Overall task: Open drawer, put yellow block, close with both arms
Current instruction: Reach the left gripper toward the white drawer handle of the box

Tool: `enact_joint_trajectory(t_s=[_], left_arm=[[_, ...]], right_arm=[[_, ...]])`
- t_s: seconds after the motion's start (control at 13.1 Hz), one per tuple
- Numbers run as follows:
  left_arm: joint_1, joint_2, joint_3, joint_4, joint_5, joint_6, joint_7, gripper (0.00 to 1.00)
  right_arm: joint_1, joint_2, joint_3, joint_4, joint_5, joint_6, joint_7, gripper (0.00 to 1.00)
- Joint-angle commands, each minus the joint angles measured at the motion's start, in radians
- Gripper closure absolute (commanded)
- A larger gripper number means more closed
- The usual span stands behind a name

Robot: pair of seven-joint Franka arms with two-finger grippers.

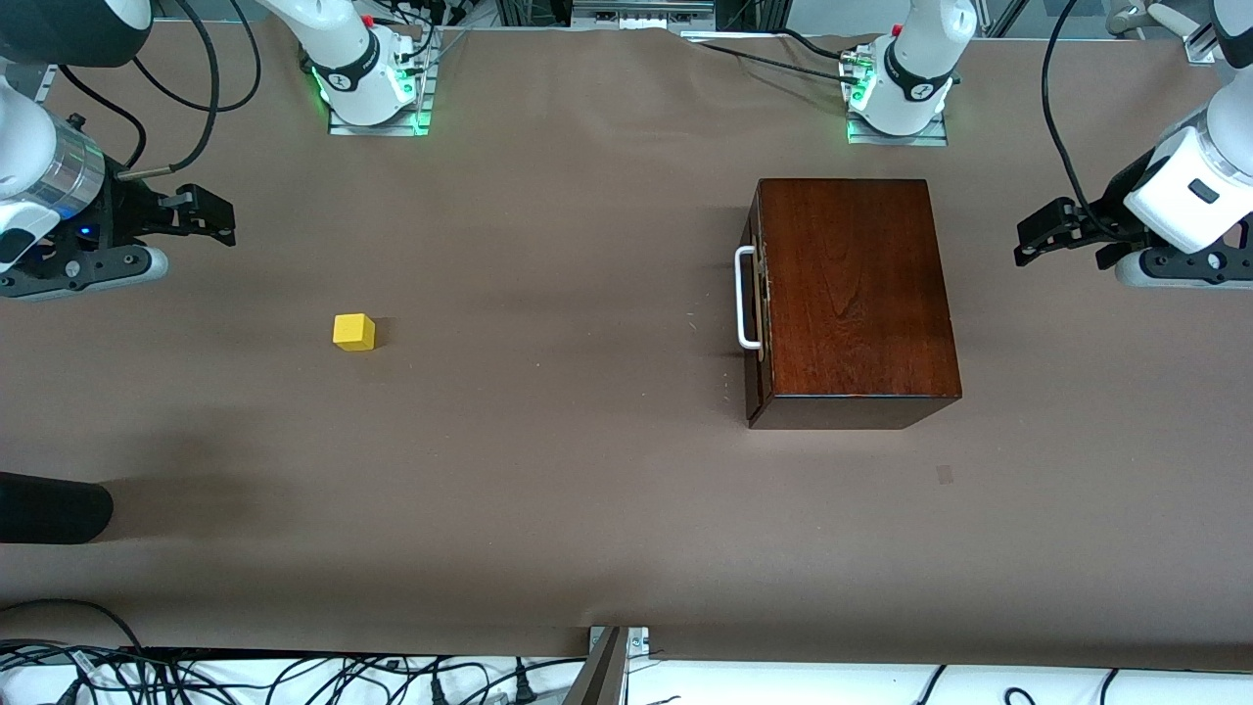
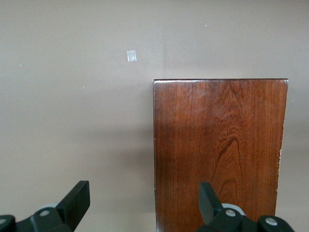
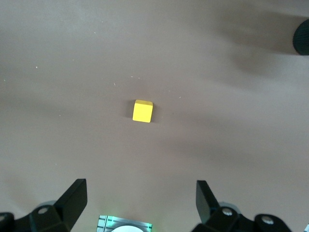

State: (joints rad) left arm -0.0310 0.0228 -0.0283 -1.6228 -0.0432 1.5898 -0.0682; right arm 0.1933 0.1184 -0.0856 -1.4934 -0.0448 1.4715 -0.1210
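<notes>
Surface: brown table point(image 1: 587, 470) covering, cables along the edge nearest the front camera, arm bases at the top of the front view.
Landmark: the box point(image 1: 852, 294), dark mahogany, toward the left arm's end of the table.
Drawer: shut flush in the box; its white handle point(image 1: 746, 298) faces the right arm's end.
Block: the yellow block point(image 1: 353, 331) lies well apart from the box, toward the right arm's end, in line with the handle. Nothing touches it.
Left gripper: you have the left gripper point(image 1: 1040, 239) in the air off the box's end away from the handle, fingers spread wide, empty.
Right gripper: the right gripper point(image 1: 206, 217) hangs over bare table, farther from the box than the block is, fingers wide, empty.
Progress: in my judgement nothing is done. You have the opening, the placing and the two-arm closing all left.
Other: a small pale patch point(image 2: 131, 56) on the table near the box.
</notes>
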Motion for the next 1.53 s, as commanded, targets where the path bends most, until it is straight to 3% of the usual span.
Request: enact_joint_trajectory(t_s=[0.0, 0.38, 0.77, 0.92, 1.15, 1.46], left_arm=[[-0.003, 0.014, 0.001, 0.037, 0.022, -0.033, 0.010, 0.00], [-0.004, 0.015, -0.016, 0.037, 0.022, -0.066, 0.010, 0.00], [-0.012, 0.029, -0.232, 0.038, 0.022, -0.117, -0.028, 0.00], [-0.017, 0.084, -0.335, 0.044, 0.017, -0.105, -0.195, 0.00], [-0.125, 0.228, -0.383, 0.129, 0.042, -0.019, -0.447, 0.00], [-0.315, 0.365, -0.380, 0.147, 0.242, 0.082, -0.659, 0.00]], right_arm=[[-0.005, -0.002, 0.007, 0.001, -0.010, 0.026, -0.005, 0.00], [-0.003, -0.002, 0.010, 0.001, -0.003, 0.064, -0.003, 0.00], [0.000, -0.002, 0.015, 0.001, 0.003, 0.069, -0.012, 0.00], [0.000, -0.002, 0.015, 0.001, 0.005, 0.069, -0.012, 0.00], [0.000, -0.002, 0.015, 0.001, 0.022, 0.091, -0.009, 0.00], [-0.008, 0.006, 0.010, 0.001, 0.075, 0.150, -0.011, 0.00]])
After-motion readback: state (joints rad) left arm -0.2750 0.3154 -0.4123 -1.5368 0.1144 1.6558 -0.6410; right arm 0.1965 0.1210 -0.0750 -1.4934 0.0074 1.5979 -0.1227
